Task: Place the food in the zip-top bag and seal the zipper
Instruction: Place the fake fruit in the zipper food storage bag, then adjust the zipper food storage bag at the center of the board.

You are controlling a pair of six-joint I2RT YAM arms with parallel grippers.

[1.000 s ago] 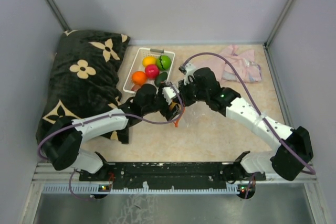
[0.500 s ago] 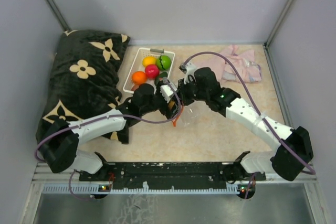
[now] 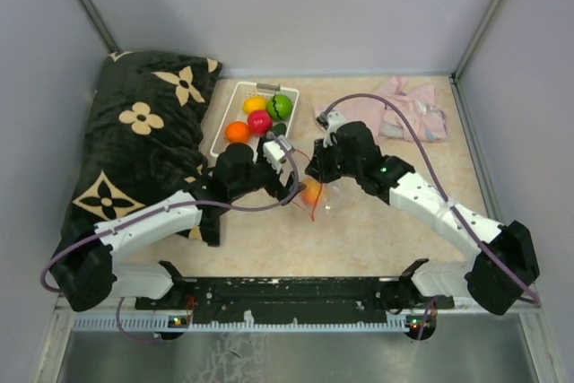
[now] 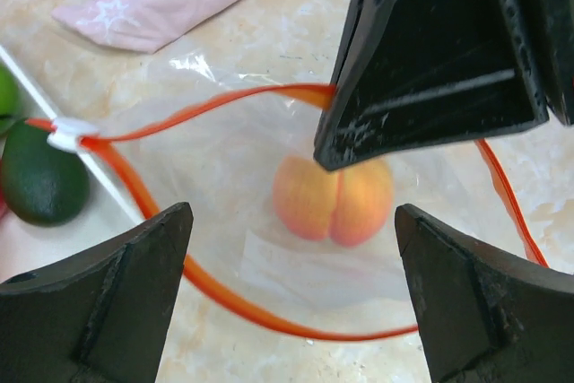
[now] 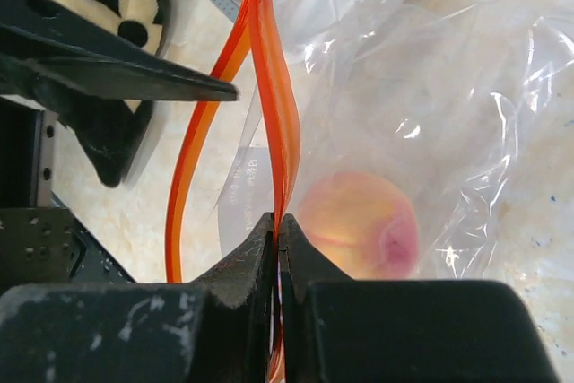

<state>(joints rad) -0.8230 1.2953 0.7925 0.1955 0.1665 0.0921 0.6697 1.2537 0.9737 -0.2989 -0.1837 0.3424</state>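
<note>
R gripper (image 5: pixel 278 226) pinches zipper (image 5: pixel 269 105); L gripper (image 4: pixel 291 221) spread above peach (image 4: pixel 334 204). If R's pinch slips, zip-top bag (image 4: pixel 215 150) mouth likely collapses.

Top view: left gripper (image 3: pixel 291 187) and right gripper (image 3: pixel 317 177) are meeting at mid-table over the zip-top bag (image 3: pixel 326 205). A peach-orange piece (image 3: pixel 310 193) is lying inside the clear plastic, between the two grippers. Left jaws are wide open, right jaws are closed on the orange zipper strip. The white basket (image 3: pixel 223 124) is holding yellow (image 3: pixel 255 103), bright green (image 3: pixel 281 106), red (image 3: pixel 260 121), orange (image 3: pixel 238 132) and dark green (image 3: pixel 279 129) pieces. A pink cloth (image 3: pixel 411 107) is lying far right, a dark flowered pillow (image 3: pixel 143 145) left.
</note>
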